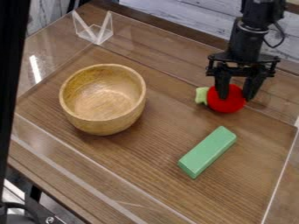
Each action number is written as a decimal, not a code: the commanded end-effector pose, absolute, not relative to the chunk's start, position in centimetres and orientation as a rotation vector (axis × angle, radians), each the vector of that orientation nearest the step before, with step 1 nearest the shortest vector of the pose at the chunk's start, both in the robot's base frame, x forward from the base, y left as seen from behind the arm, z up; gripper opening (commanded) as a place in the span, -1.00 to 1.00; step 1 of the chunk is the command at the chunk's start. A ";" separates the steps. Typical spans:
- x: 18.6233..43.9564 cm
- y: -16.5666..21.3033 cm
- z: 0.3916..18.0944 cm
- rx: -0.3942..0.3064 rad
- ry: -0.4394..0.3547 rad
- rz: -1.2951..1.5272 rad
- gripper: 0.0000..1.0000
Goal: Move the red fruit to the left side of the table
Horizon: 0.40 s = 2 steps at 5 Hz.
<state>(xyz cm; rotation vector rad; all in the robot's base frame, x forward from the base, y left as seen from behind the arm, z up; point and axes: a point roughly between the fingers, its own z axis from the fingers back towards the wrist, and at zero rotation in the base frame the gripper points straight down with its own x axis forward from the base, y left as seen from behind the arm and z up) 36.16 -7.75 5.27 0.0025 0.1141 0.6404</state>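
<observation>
Left of the gripper (237, 90), a bare stretch of desk (163, 70) runs toward the wooden bowl (103, 98), the one tall obstacle on that side. Nearer the camera than the gripper, the green block (208, 150) lies flat and low. Clear acrylic walls (281, 179) close in just right of the gripper. A folded clear stand (93, 28) sits far left, at the back.

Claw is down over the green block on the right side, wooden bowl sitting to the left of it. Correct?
Not quite. The claw is down over the red fruit, one finger on each side, not the green block, which lies untouched nearer the front edge. The camera view shows this. The rest holds: it is on the right side, and the wooden bowl sits to the left.
</observation>
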 end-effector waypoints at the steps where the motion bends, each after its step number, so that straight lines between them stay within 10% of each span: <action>1: 36.4 -6.8 7.9 -0.028 0.068 0.689 -1.00; 2: 36.2 -6.1 11.5 -0.068 0.036 0.657 -1.00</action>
